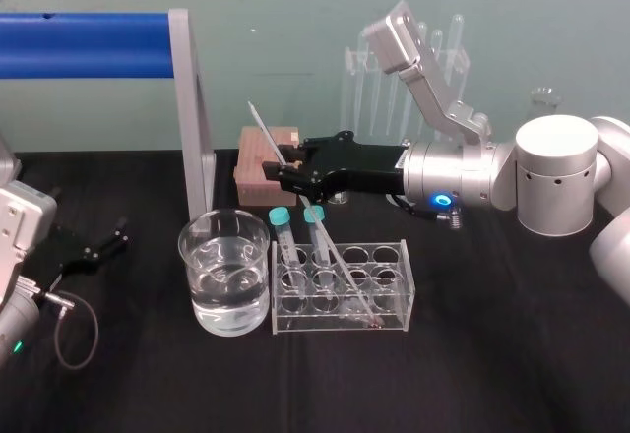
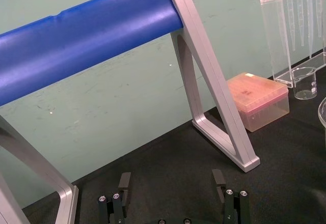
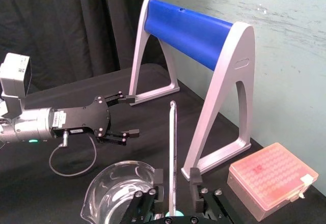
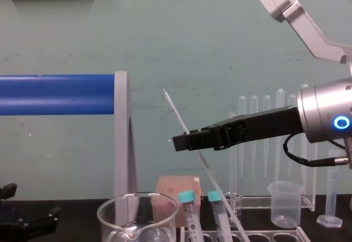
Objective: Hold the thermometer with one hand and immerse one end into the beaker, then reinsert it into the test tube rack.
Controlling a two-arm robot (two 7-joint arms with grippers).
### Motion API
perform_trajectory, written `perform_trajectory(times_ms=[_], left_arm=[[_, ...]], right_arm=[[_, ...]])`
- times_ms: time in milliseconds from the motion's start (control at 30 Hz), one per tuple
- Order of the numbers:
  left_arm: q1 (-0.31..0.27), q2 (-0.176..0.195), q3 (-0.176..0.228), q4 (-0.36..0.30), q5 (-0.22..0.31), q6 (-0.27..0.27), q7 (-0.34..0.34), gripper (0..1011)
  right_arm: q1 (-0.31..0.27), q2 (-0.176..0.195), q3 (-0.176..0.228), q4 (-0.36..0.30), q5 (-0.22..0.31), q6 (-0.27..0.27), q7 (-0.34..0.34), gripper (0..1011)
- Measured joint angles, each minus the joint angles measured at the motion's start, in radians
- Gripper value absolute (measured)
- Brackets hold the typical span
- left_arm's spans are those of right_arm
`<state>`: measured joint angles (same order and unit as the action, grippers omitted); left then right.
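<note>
The right gripper (image 1: 283,165) straddles the thermometer (image 3: 172,142), fingers (image 3: 194,177) apart on either side, seemingly not yet clamped. The rod leans, foot in the test tube rack (image 1: 402,285), top tilted toward the beaker (image 1: 202,256) side; the left gripper (image 1: 108,239) rests open, farther off.

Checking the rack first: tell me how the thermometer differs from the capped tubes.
The thermometer is far longer and thinner than the tubes. It leans steeply; the tubes stand nearly upright. The open right claw sits around it; the tubes are untouched. Both are clear and stand in the rack. The left claw is parked at left.
</note>
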<state>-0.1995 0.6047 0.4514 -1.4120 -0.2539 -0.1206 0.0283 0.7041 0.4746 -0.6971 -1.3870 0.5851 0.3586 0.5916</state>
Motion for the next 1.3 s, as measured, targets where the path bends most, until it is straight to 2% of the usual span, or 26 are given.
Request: perform_trajectory(times_ms=[67, 133, 167, 367, 533, 600, 867, 967, 1167, 1300], left_arm=[[0.000, 0.000, 0.000, 0.000, 0.000, 0.000, 0.000, 1008], [0.000, 0.000, 0.000, 0.000, 0.000, 0.000, 0.000, 1008], [0.000, 0.000, 0.000, 0.000, 0.000, 0.000, 0.000, 1008], [0.000, 0.000, 0.000, 0.000, 0.000, 0.000, 0.000, 1008], [0.000, 0.000, 0.000, 0.000, 0.000, 0.000, 0.000, 1008], [0.000, 0.000, 0.000, 0.000, 0.000, 0.000, 0.000, 1008], [0.000, 0.000, 0.000, 0.000, 0.000, 0.000, 0.000, 1008], [0.000, 0.000, 0.000, 0.000, 0.000, 0.000, 0.000, 1008], [0.000, 0.000, 0.000, 0.000, 0.000, 0.000, 0.000, 1008], [0.000, 0.000, 0.000, 0.000, 0.000, 0.000, 0.000, 1008]], right_arm=[[0.000, 0.000, 0.000, 0.000, 0.000, 0.000, 0.000, 330], [0.000, 0.000, 0.000, 0.000, 0.000, 0.000, 0.000, 224], [0.000, 0.000, 0.000, 0.000, 0.000, 0.000, 0.000, 224], [0.000, 0.000, 0.000, 0.000, 0.001, 0.000, 0.000, 52], [-0.001, 0.000, 0.000, 0.000, 0.001, 0.000, 0.000, 52], [-0.017, 0.000, 0.013, -0.011, 0.005, -0.015, -0.011, 52], [-0.101, -0.005, 0.093, -0.054, 0.048, -0.143, -0.040, 52], [-0.118, -0.005, 0.118, -0.071, 0.067, -0.172, -0.041, 52], [-0.159, -0.002, 0.185, -0.124, 0.117, -0.260, -0.036, 52], [-0.179, -0.010, 0.235, -0.157, 0.167, -0.321, -0.022, 52]])
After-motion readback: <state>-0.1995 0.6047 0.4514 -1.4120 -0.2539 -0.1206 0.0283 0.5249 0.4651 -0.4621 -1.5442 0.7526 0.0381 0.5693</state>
